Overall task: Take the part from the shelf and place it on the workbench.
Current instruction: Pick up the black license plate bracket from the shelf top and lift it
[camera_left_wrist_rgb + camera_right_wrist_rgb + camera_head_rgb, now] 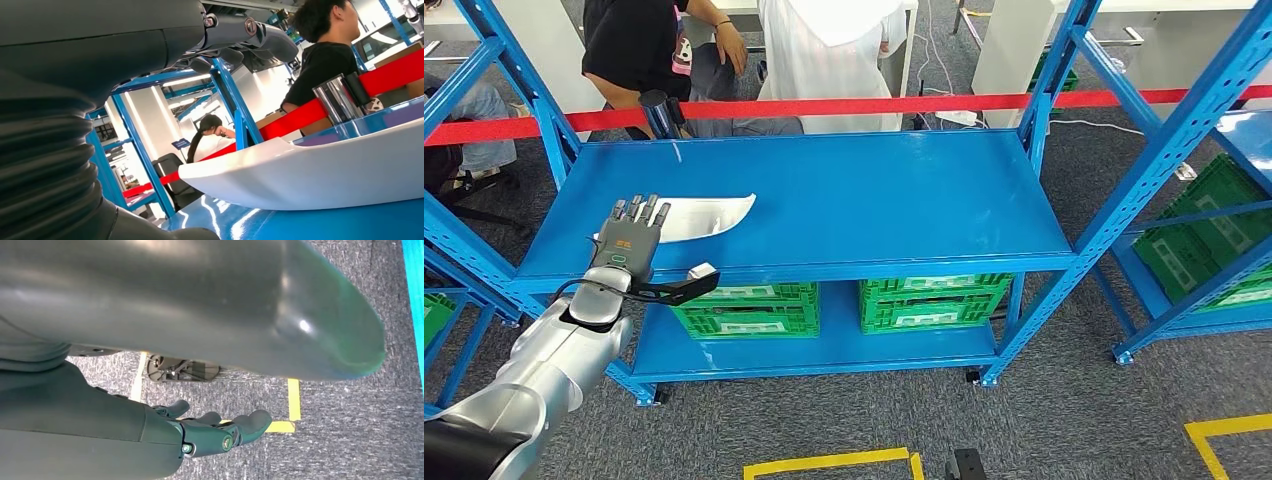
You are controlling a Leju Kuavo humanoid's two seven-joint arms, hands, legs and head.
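The part point(712, 214) is a long white curved panel lying flat on the top board of the blue shelf point(874, 200), towards its left side. My left hand point(630, 237) reaches over the shelf's front edge with its fingers spread above the panel's left end, and it holds nothing. In the left wrist view the white part point(320, 175) lies on the glossy blue board just ahead of the hand, with the dark fingers point(250, 35) stretched out above it. My right hand point(220, 432) hangs down over the carpet, its fingers loosely apart and empty.
Two green crates point(744, 305) point(934, 300) stand on the lower board. A red barrier tape point(824, 105) runs behind the shelf, with people point(654, 50) beyond it. Another blue rack with green crates point(1214, 230) stands at the right. Yellow tape point(829, 462) marks the floor.
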